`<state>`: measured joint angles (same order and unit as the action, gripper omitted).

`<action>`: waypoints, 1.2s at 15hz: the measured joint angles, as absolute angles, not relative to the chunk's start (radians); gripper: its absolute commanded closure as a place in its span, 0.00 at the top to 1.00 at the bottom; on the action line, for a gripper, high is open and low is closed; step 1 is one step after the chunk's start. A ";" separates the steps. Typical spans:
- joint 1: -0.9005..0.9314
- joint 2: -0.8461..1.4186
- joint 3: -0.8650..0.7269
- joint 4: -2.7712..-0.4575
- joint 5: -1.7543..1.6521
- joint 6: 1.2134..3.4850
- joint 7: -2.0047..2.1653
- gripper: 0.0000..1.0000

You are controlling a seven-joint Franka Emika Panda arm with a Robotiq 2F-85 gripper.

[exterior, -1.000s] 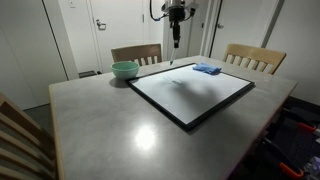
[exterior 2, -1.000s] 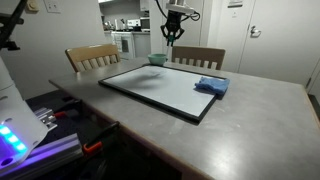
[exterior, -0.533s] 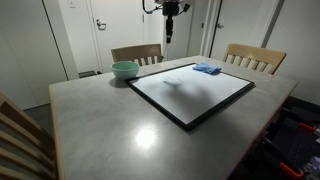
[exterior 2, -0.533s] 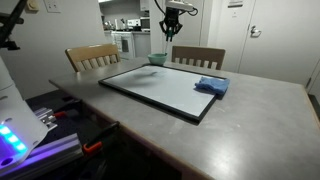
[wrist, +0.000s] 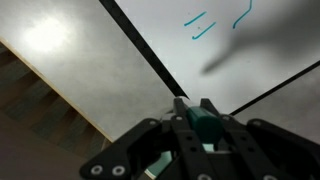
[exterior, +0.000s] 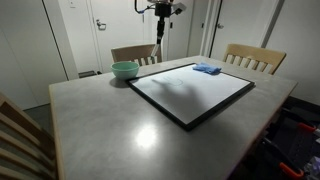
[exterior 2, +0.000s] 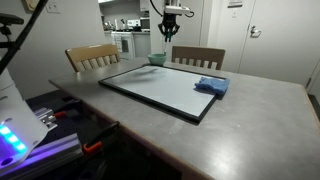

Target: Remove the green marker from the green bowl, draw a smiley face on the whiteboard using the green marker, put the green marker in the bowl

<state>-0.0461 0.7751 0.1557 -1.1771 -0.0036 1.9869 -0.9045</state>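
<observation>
Hand hanging high above tabletop, clamping green marker, marker pointing down. Green bowl sitting at ten o'clock of whiteboard. Teal strokes showing on board.

You see a flat blue cloth pad lying on the whiteboard on the grey matte bench, light wooden slat-backed chairs along its far edge, and a white door behind.
</observation>
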 measured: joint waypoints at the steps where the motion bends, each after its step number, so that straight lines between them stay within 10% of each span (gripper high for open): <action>1: -0.045 0.780 0.162 -1.175 0.002 2.002 -0.917 0.05; 18: -0.043 0.897 0.256 -1.155 0.093 2.214 -1.110 0.05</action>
<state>-0.0435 0.8968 0.2564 -1.1550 0.0929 2.2136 -1.1103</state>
